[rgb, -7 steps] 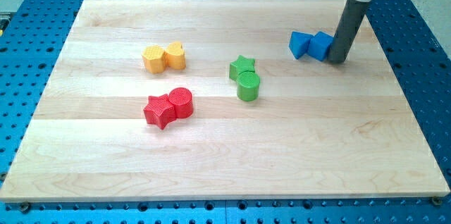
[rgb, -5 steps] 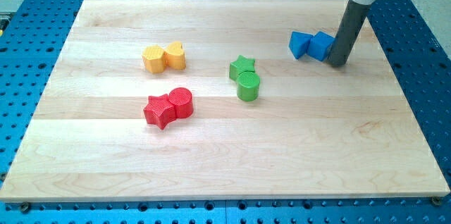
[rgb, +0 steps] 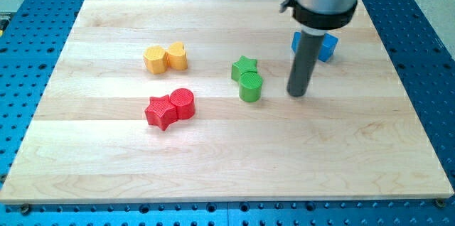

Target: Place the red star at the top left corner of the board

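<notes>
The red star (rgb: 160,111) lies left of the board's middle, touching a red cylinder (rgb: 183,102) on its right. My tip (rgb: 297,94) rests on the board right of the middle, a little to the right of the green cylinder (rgb: 250,86) and well to the right of the red star. The rod partly hides the blue blocks (rgb: 325,46) behind it.
A green star (rgb: 244,67) touches the green cylinder from above. A yellow block (rgb: 154,60) and a yellow heart-like block (rgb: 177,55) sit together at the upper left of the wooden board (rgb: 106,176). A blue perforated table (rgb: 426,55) surrounds the board.
My tip has left the right side of the blue blocks and moved down and to the left, toward the green blocks. No block has visibly moved.
</notes>
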Tool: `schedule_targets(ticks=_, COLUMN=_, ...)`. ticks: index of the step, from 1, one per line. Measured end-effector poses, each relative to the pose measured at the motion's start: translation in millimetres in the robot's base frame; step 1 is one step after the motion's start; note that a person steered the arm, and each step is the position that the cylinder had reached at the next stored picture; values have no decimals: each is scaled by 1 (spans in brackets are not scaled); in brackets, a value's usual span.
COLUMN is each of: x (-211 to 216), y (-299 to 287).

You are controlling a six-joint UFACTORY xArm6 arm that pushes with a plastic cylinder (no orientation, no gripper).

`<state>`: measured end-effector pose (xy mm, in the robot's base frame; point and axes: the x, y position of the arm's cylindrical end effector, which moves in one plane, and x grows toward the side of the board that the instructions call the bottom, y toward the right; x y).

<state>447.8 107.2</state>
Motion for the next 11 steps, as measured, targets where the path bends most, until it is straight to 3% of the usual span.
schedule_targets(ticks=2, x=94, y=-131)
schedule_targets(ticks=3, x=95, y=-208)
schedule_targets(ticks=4, x=92, y=-235)
schedule_targets(ticks=5, x=117, y=-224)
schedule_targets(ticks=7, x=96, y=-187)
schedule_targets(ticks=9, x=67, y=-239)
schedule_targets(ticks=11, x=78, y=-118)
